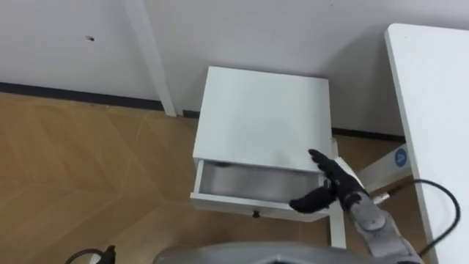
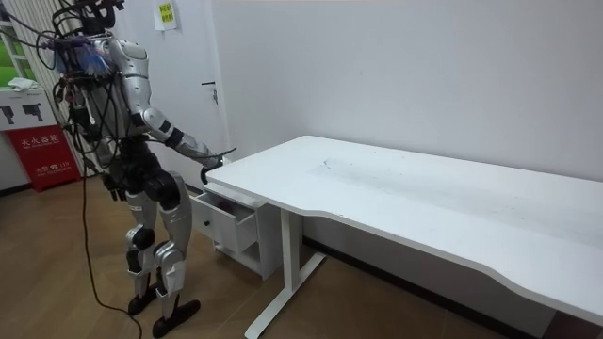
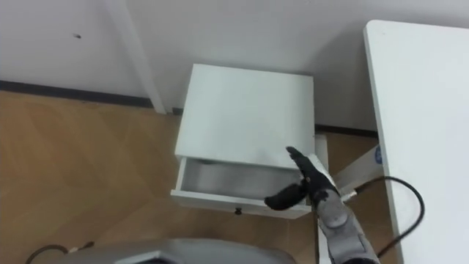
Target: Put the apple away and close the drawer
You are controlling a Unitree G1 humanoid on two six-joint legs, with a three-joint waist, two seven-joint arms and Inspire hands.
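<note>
**A:** One hand at work, then?

**B:** One. The right hand [image 1: 335, 188] comes in from the lower right and hangs over the front right corner of the drawer [image 1: 245, 182]. Its fingers [image 1: 321, 160] are straight and spread, thumb out to the side, and they have hold of nothing. I cannot tell whether it touches the drawer.

**A:** And the drawer?

**B:** Pulled partly out of the white cabinet [image 1: 260, 114], with a small dark knob [image 1: 256, 213] on its front edge. Where the apple is, I cannot tell.

**A:** Further off?

**B:** The cabinet stands on the wooden floor [image 1: 80, 169], its back edge against the wall. The white desk [image 1: 432, 103] runs along the right. In the room view the robot stands upright at the desk's end corner, facing the cabinet.
</note>
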